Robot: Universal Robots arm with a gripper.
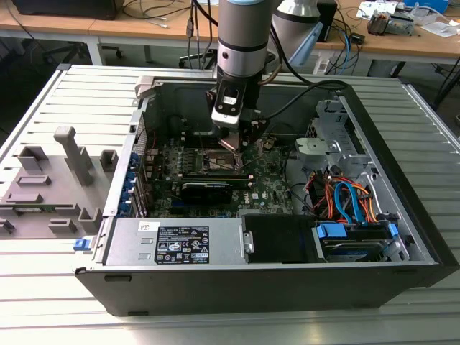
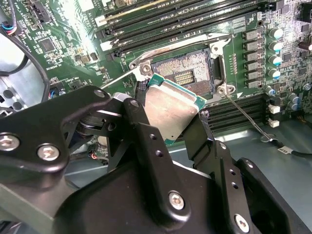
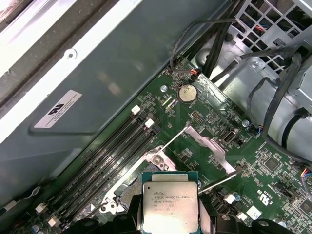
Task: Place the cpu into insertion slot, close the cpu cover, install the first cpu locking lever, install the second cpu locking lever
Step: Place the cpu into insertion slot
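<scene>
My gripper (image 2: 170, 119) is shut on the cpu (image 2: 170, 109), a flat square chip with a silvery top and a green edge, gripped between two black fingers (image 2: 139, 117). The cpu hangs tilted just above the green board, close beside the insertion slot (image 2: 183, 73), whose dark pin field lies bare inside a silvery rim. In the first wrist view the cpu (image 3: 169, 207) sits between the fingertips, and the cpu cover (image 3: 207, 146) stands swung open. Two thin wire levers (image 3: 170, 141) are raised. In the exterior view the gripper (image 1: 233, 146) hovers inside the open computer case over the slot (image 1: 215, 159).
Long black memory slots (image 2: 185, 22) run beside the socket. A black card (image 1: 208, 188), a power supply (image 1: 180, 241) and bundled cables (image 1: 345, 201) lie inside the case. A coin battery (image 3: 185, 92) sits on the board. A grey fixture (image 1: 50, 180) stands at the exterior view's left.
</scene>
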